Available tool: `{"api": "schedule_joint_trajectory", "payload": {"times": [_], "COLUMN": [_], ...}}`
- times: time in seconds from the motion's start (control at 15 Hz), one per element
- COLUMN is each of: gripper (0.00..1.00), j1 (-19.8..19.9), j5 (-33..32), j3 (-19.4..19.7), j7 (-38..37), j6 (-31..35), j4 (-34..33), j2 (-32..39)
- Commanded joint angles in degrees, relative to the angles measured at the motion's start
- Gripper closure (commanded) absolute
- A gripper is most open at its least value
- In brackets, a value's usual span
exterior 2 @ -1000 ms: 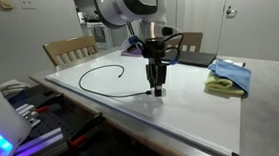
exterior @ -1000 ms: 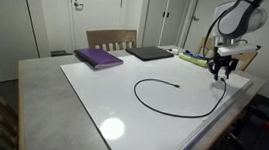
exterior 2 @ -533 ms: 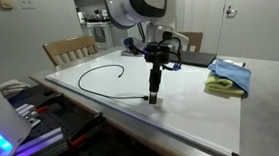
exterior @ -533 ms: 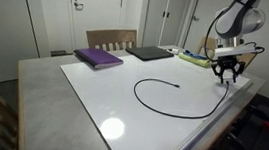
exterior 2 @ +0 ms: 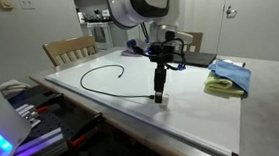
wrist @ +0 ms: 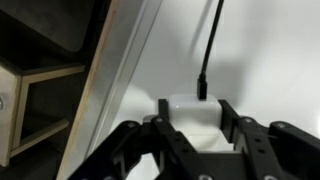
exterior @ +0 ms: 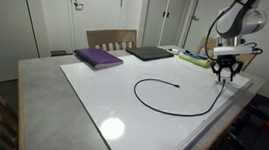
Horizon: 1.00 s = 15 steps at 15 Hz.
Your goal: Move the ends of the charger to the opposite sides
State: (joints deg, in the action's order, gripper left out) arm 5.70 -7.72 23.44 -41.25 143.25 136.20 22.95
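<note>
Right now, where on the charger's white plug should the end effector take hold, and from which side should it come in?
Take the white plug block across its two flat side faces, coming down from above. Its boxy shape gives parallel sides for the fingers, and the cable leaves from one end, so the sides are free. In the wrist view the end effector grips it this way.

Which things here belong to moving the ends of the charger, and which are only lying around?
Part of the job:
charger cable
white plug, held in the gripper
black tip

Only lying about:
purple book
dark flat case
blue and yellow cloths
chair
</note>
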Motion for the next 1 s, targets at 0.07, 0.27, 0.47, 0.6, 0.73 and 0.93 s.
{"api": "schedule_joint_trajectory", "payload": {"times": [0.07,0.27,0.47,0.6,0.73,0.93], "gripper": [0.69,0.19,0.0,0.0,0.0,0.0], "j1": [0.47,-0.99,-2.53,-3.9,-4.41,-3.47], "j5": [-0.35,-2.82,-6.52,-9.53,-11.72,-11.49], "j3": [-0.78,0.13,1.08,1.55,0.85,-2.57], "j7": [2.3,1.86,1.11,0.6,1.54,7.5], "j6": [3.6,3.68,2.74,-0.2,-3.06,-6.91], "j4": [0.78,1.09,1.16,0.38,-0.12,-0.49], "j2": [-0.2,-0.89,-2.22,-3.4,-5.19,-8.35]}}
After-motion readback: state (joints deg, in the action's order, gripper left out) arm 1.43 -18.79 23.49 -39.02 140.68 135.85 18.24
